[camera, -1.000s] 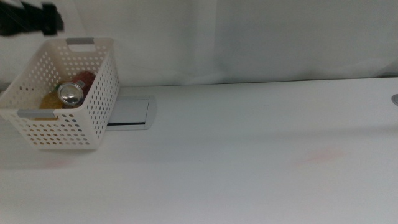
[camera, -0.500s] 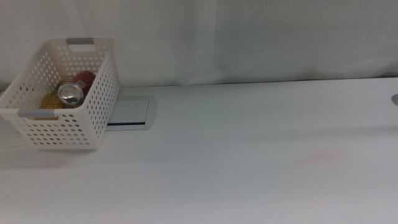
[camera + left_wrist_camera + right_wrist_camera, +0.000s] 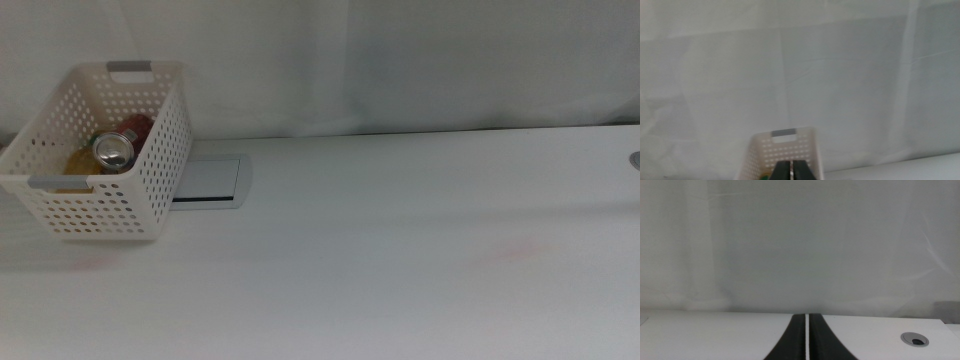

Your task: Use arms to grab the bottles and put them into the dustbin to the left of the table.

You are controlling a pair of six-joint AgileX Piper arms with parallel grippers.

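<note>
Jaws: left gripper (image 3: 791, 170) and right gripper (image 3: 806, 339) are both sitting closed, holding nothing.
Table (image 3: 400, 250): lying bare.
Basket (image 3: 60, 215): standing at far left, holding the can (image 3: 113, 150) and juice bottle (image 3: 78, 163).

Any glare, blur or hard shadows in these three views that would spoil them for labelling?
Middle view: flat, even light, no glare; the white perforated plastic basket casts only a faint shadow on the white tabletop. Left wrist view: soft and washed out, the left gripper sharp only at its tips. Right wrist view: pale and low in contrast, with the right gripper dark against it.
</note>
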